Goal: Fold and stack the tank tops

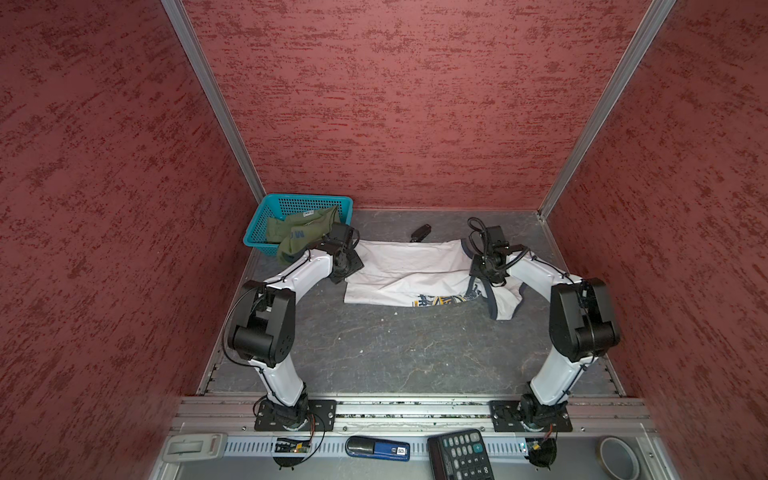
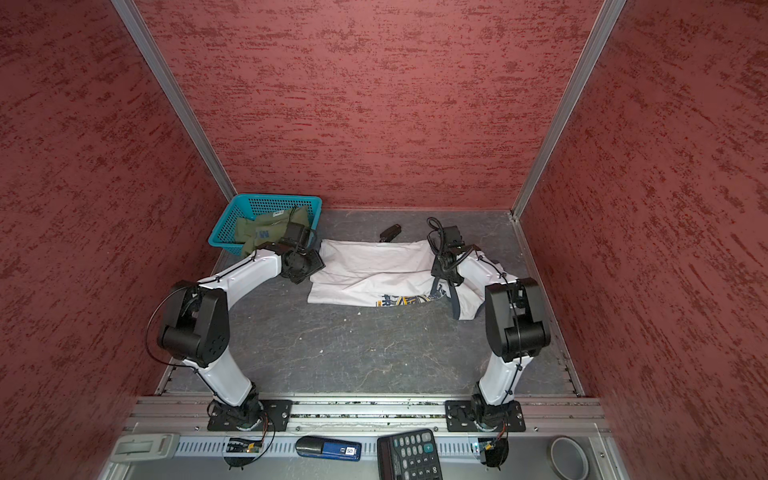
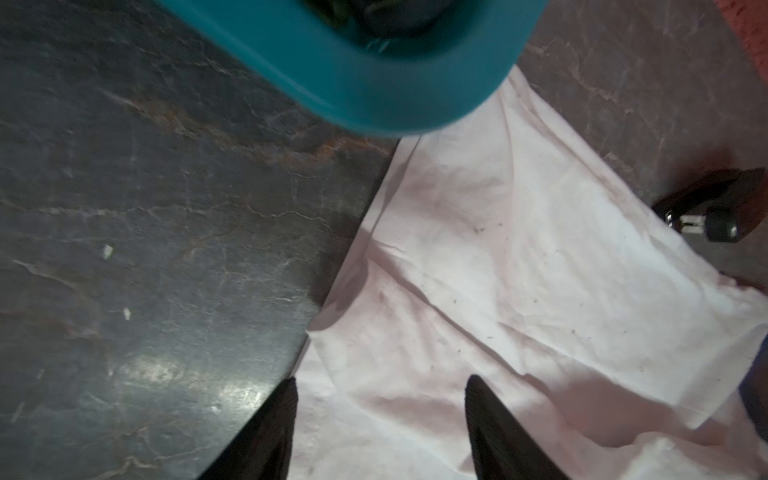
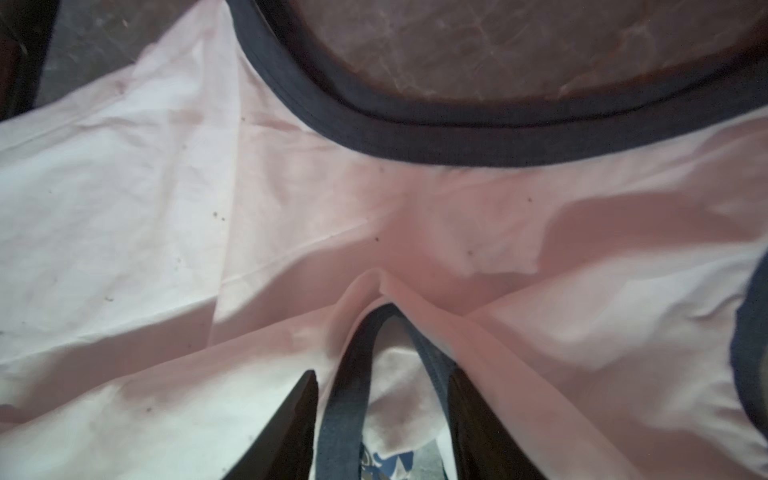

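White top (image 1: 415,270) lying mid-table

Fingers of the left gripper (image 3: 380,380) are standing apart over its edge, holding nothing; those of the right gripper (image 4: 382,374) are straddling a trim loop (image 4: 345,399), unclosed. Green top (image 1: 297,239) is spilling from the basket (image 1: 307,198) beside the left wrist. A black gadget (image 1: 420,232) is lying behind the cloth.

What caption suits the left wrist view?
Open left gripper over the edge of the white tank top, teal basket nearby.

White tank top (image 1: 409,266), grey-blue trim (image 4: 415,141); olive tank top (image 1: 286,232); teal basket (image 1: 307,205)
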Robot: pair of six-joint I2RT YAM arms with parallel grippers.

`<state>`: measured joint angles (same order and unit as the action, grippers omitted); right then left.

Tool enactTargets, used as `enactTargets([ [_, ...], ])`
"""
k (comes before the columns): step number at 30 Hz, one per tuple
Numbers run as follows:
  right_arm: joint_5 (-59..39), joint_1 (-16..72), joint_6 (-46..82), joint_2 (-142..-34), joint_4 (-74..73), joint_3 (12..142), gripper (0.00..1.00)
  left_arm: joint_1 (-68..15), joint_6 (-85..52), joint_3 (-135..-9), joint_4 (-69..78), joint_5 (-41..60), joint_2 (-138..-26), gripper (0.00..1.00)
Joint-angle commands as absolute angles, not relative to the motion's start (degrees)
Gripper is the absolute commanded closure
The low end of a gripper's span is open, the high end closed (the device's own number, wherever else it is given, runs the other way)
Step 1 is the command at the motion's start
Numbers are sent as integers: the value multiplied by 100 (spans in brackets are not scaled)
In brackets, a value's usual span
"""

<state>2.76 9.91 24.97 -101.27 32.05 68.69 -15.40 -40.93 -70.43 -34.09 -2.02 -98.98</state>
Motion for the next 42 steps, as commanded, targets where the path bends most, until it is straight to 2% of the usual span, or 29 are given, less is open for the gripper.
enactTargets([
  [1,76,963,2341,-9477,2952,6584,42,-1522,-3825,-6847,-3411,-270,-9357,27],
  [3,-383,971,2367,-9183,2674,6188,43,-1512,-3780,-6601,-3383,-207,-9201,27],
  [7,-1105,1046,2557,-8884,2155,5472,47,-1479,-3779,-6174,-3232,-230,-9153,34],
  [12,-1323,1129,2689,-8802,1580,4909,48,-1260,-3562,-6024,-2590,-1,-9535,45],
  [15,-1459,1153,2747,-8822,1306,4674,48,-1251,-3408,-6072,-2255,-62,-9733,46],
  [23,-1450,1174,2767,-9120,824,4468,49,-1204,-3391,-6284,-1992,-93,-10385,46],
  [27,-1471,1185,2677,-9288,755,4663,54,-1213,-3403,-6306,-1859,-103,-10522,47],
  [36,-1172,1204,2522,-9582,901,4957,58,-1213,-3393,-6493,-1854,-80,-10810,55],
  [42,-977,1255,2459,-9344,1133,5004,75,-1230,-3393,-6551,-1903,-70,-10780,66],
])
